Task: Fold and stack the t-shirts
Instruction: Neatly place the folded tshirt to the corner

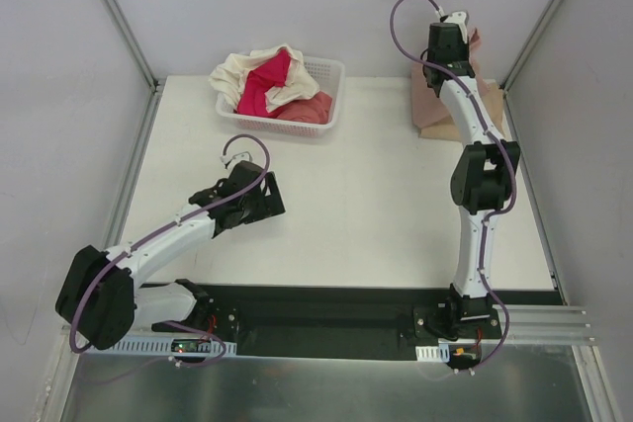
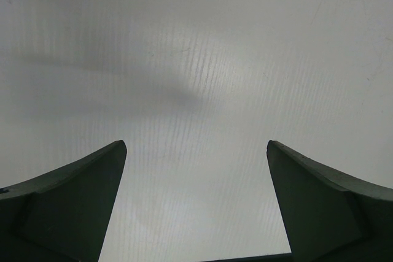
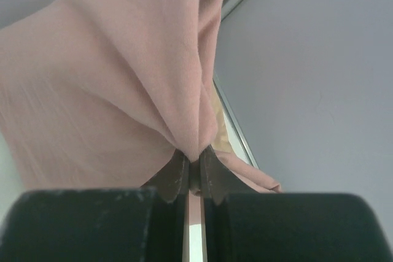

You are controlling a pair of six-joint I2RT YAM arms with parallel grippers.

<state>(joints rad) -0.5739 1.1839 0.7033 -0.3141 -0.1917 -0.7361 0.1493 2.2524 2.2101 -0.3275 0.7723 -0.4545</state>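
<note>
My right gripper (image 3: 194, 153) is shut on a fold of the dusty-pink t-shirt (image 3: 116, 84) and holds it up at the far right corner of the table. In the top view the pink cloth (image 1: 478, 46) shows beside the gripper (image 1: 453, 23), over a tan t-shirt (image 1: 440, 116) lying flat below. A sliver of tan (image 3: 222, 128) shows behind the pink cloth. My left gripper (image 1: 259, 197) is open and empty over bare table; its fingers (image 2: 92, 194) stand wide apart. Cream (image 1: 242, 71), magenta (image 1: 265, 84) and coral (image 1: 309, 109) shirts lie crumpled in the basket.
The white lattice basket (image 1: 334, 74) stands at the back, left of centre. Metal frame posts (image 1: 539, 32) and grey walls close in the table's sides. A black rail (image 1: 326, 318) runs along the near edge between the arm bases.
</note>
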